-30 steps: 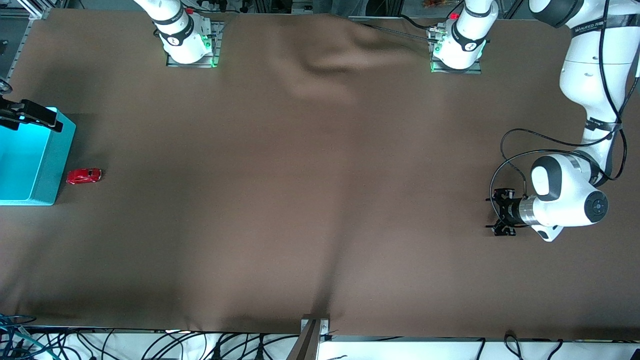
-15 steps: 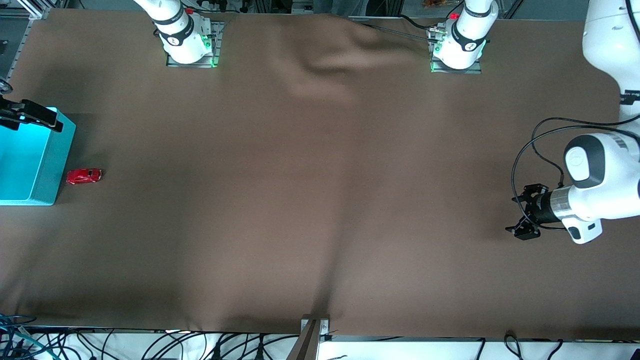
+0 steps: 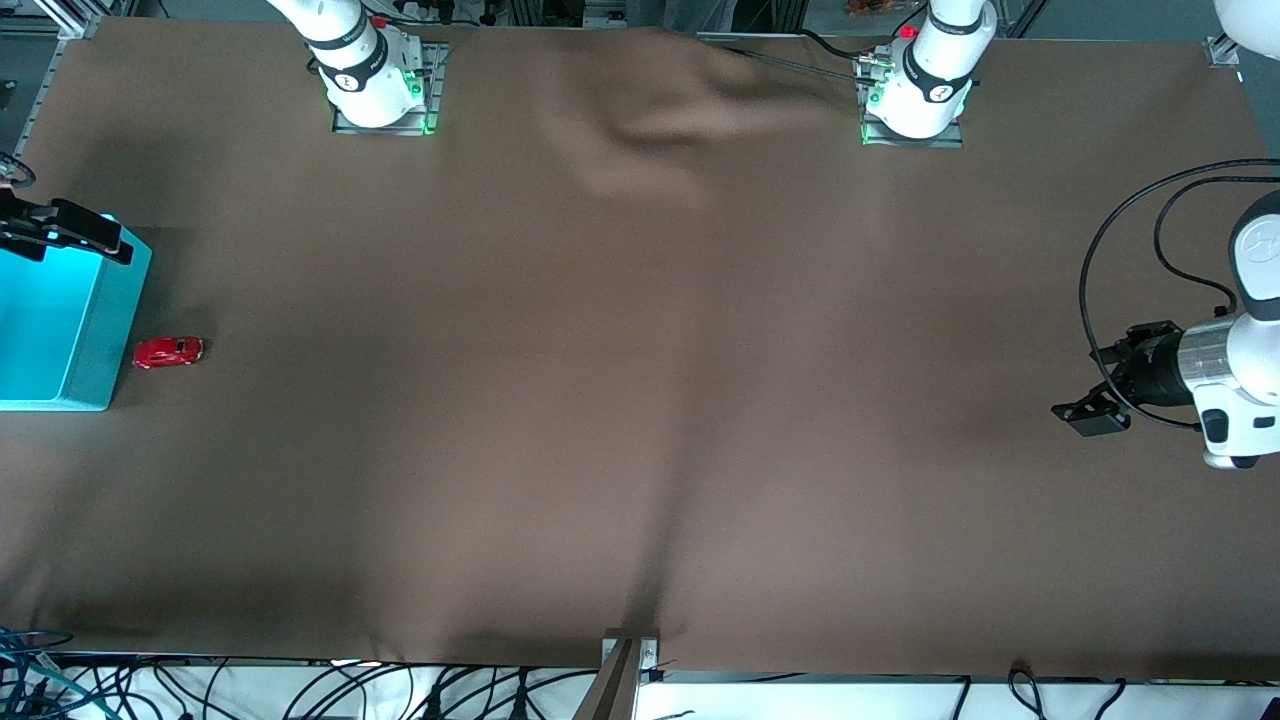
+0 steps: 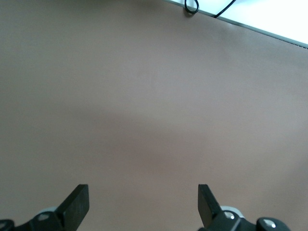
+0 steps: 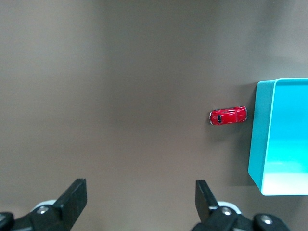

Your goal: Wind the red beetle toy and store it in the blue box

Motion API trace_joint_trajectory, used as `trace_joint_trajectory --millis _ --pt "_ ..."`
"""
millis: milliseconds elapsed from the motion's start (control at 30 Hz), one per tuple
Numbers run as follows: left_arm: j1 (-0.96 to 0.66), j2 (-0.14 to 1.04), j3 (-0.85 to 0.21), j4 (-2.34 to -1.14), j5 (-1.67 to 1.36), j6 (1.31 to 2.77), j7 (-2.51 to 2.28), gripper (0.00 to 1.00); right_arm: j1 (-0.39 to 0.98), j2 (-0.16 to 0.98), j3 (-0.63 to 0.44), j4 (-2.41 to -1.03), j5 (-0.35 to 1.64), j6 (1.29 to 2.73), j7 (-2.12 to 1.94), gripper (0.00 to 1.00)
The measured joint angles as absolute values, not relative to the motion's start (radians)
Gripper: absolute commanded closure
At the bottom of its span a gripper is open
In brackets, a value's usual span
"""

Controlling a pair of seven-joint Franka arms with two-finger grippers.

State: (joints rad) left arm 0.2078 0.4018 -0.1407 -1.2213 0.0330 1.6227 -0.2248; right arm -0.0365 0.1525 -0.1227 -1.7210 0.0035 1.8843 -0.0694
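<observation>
Front view: beetle [image 3: 168, 352] unwound beside box [image 3: 105, 330], frame's left edge; right tool [image 5: 139, 202] released above it; left tool [image 3: 1092, 412] released, moving away toward frame's right edge; next: descend, grasp beetle.

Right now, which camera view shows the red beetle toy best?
The right wrist view: the red beetle toy appears whole from above, on the cloth beside the blue box, with nothing covering it. The front view shows it too, only smaller, by the box wall. The left wrist view shows bare cloth and no toy.
</observation>
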Motion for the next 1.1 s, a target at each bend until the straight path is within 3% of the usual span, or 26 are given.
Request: trace_joint_trajectory --millis 600,1100 --pt "0.196 0.398 -0.147 -1.221 0.033 1.623 -0.216 0.0 -0.044 0.272 -0.231 -1.794 0.004 2.057 -0.063 0.0" --pt "0.193 0.398 -0.149 -1.221 0.033 1.635 -0.215 0.0 -0.054 0.346 -0.251 -1.913 0.004 2.344 0.225 0.0"
